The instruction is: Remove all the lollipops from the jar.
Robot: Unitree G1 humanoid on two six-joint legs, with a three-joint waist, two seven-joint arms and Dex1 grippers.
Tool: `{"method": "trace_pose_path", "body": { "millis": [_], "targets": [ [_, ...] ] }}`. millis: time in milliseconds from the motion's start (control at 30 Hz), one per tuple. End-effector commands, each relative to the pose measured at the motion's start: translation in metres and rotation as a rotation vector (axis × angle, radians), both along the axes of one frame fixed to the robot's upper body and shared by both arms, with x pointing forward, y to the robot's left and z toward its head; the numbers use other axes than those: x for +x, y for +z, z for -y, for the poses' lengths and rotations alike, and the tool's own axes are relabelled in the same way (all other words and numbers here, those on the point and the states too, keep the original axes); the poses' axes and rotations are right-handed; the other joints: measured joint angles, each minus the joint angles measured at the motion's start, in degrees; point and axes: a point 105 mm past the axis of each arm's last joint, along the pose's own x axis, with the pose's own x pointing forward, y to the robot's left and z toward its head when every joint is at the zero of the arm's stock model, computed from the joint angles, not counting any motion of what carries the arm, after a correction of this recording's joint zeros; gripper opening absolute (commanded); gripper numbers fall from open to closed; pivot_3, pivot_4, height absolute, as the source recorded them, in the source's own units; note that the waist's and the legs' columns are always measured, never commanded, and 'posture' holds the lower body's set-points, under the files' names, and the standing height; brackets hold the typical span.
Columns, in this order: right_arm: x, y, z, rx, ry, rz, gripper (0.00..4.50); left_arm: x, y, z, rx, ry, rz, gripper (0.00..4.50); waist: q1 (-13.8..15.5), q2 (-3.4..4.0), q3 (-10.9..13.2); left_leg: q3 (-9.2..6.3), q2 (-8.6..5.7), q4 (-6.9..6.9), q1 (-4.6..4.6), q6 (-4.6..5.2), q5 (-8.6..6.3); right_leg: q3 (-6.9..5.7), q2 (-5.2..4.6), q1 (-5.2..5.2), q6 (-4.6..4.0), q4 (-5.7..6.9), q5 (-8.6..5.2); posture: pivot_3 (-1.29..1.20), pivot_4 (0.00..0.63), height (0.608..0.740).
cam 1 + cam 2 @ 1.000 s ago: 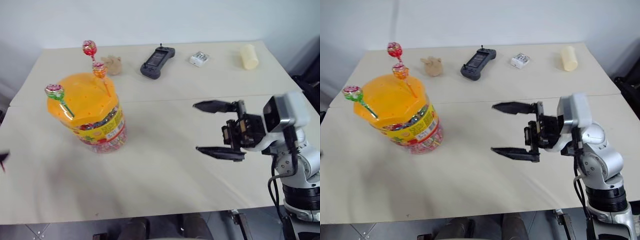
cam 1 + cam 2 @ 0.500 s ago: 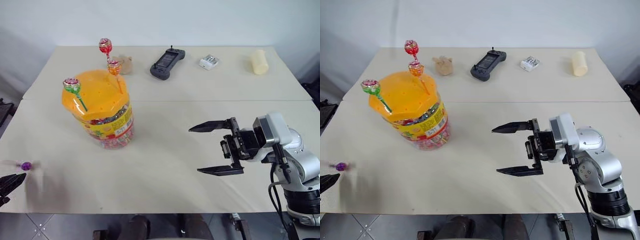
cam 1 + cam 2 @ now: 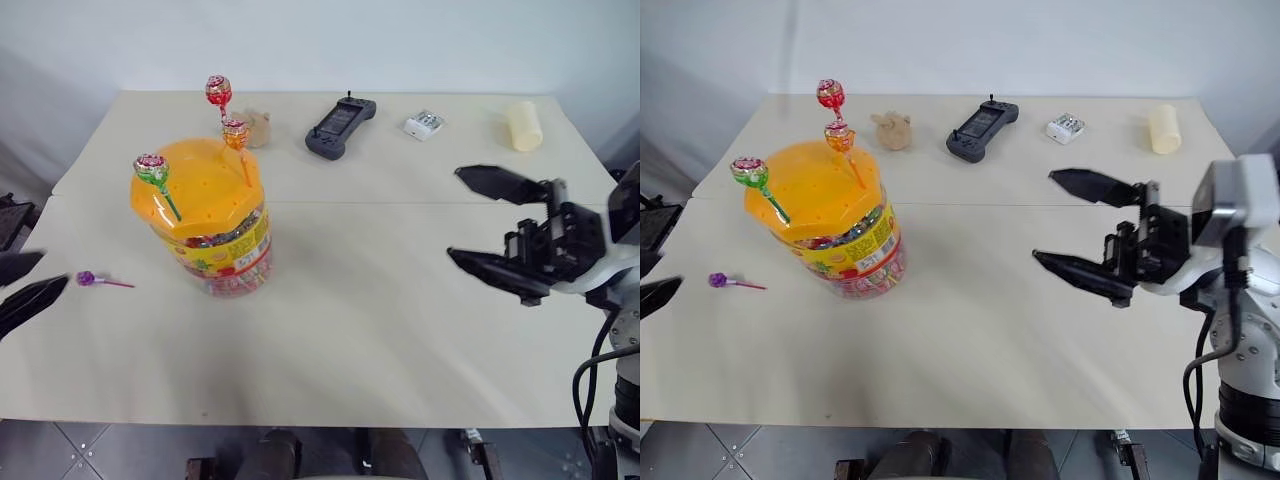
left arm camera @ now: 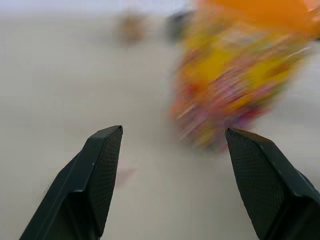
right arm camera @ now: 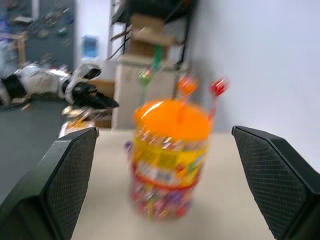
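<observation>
Left hand [image 3: 22,285] raised, fingers apart

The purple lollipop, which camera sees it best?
The left eye view: the purple lollipop lies in plain sight on the table, left of the jar. The right eye view shows it equally clear. The left wrist view gives a faint pink blur.

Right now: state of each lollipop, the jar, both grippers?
Purple lollipop: lying on the table, out of the jar.
Green lollipop, orange lollipop, red lollipop: upright, stuck in the lid.
Clear plastic jar with orange lid: upright, lidded.
Left gripper: open, empty.
Right gripper: open, empty.
</observation>
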Motion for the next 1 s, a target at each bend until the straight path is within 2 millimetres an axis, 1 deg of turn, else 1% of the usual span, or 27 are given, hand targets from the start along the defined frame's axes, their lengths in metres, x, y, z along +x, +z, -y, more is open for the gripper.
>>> {"method": "trace_pose_path", "body": {
  "millis": [33, 167, 233, 300, 400, 467, 633, 733, 900, 1000],
  "targets": [
    [-0.012, 0.004, -0.002, -0.003, 0.002, 0.026, 4.5, 0.007, 0.009, 0.04, 0.03, -0.179, 0.018, 3.48, -0.5, 0.12, 0.1, 0.04, -0.01, 0.0, 0.0, 0.0, 0.0, -0.02, 0.02, -0.03, 0.01, 0.02, 0.01, 0.0, 0.15, 0.74],
    [-0.023, 0.003, -0.011, -0.009, 0.022, 0.042, 4.5, 0.019, 0.018, 0.07, 0.026, -0.301, 0.06, 3.48, -1.7, 0.2, 0.1, 0.29, 0.07, -0.05, 0.0, 0.0, 0.0, 0.13, 0.18, -0.18, 0.03, 0.1, 0.02, 0.0, 0.15, 0.74],
    [-0.027, 0.001, -0.014, -0.015, 0.031, 0.045, 4.5, 0.024, 0.023, 0.079, 0.019, -0.332, 0.074, 3.48, -1.8, 0.2, 0.1, 0.3, 0.08, -0.03, 0.0, 0.0, 0.0, 0.13, 0.19, -0.19, 0.03, 0.08, 0.02, 0.0, 0.15, 0.74],
    [-0.031, -0.002, -0.017, -0.028, 0.037, 0.047, 4.5, 0.028, 0.028, 0.082, 0.004, -0.344, 0.088, 3.48, -1.9, 0.2, 0.1, 0.3, 0.08, 0.01, 0.0, 0.0, 0.0, 0.13, 0.2, -0.19, 0.04, 0.09, 0.02, 0.0, 0.15, 0.74],
    [-0.032, -0.005, -0.018, -0.036, 0.032, 0.046, 4.5, 0.03, 0.033, 0.083, -0.012, -0.352, 0.105, 3.48, -1.8, 0.2, 0.1, 0.3, 0.05, 0.08, -0.01, 0.0, 0.0, 0.15, 0.19, -0.17, 0.06, 0.1, 0.03, 0.0, 0.15, 0.74],
    [-0.032, -0.006, -0.018, -0.032, 0.023, 0.043, 4.5, 0.03, 0.033, 0.079, -0.019, -0.345, 0.095, 3.48, -1.7, 0.2, 0.1, 0.31, 0.03, 0.14, -0.01, 0.01, -0.01, 0.18, 0.19, -0.17, 0.08, 0.11, 0.04, 0.0, 0.15, 0.74],
    [-0.031, -0.008, -0.018, -0.023, 0.011, 0.037, 4.5, 0.022, 0.02, 0.064, 0.007, -0.321, 0.012, 3.48, -1.8, 0.2, 0.1, 0.36, 0.05, 0.17, 0.03, 0.01, 0.0, 0.25, 0.22, -0.17, 0.08, 0.19, 0.04, 0.0, 0.15, 0.74],
    [-0.029, -0.009, -0.018, -0.019, 0.015, 0.033, 4.5, 0.016, 0.02, 0.06, 0.014, -0.314, 0.012, 3.48, -1.6, 0.21, 0.1, 0.36, 0.06, 0.25, 0.03, 0.01, 0.0, 0.25, 0.22, -0.16, 0.07, 0.24, 0.05, 0.0, 0.15, 0.74],
    [-0.026, -0.01, -0.019, -0.03, 0.032, 0.024, 4.5, 0.007, 0.031, 0.07, -0.026, -0.35, 0.058, 3.48, -0.8, 0.19, 0.1, 0.36, 0.05, 0.35, 0.01, 0.01, 0.0, 0.28, 0.21, -0.14, 0.05, 0.27, 0.11, 0.0, 0.15, 0.74],
    [-0.025, -0.009, -0.019, -0.032, 0.04, 0.021, 4.5, 0.002, 0.037, 0.073, -0.046, -0.36, 0.07, 3.48, -0.9, 0.19, 0.1, 0.36, 0.03, 0.35, 0.0, 0.02, -0.01, 0.4, 0.2, -0.13, 0.05, 0.23, 0.11, 0.0, 0.15, 0.74]
  ]
}}
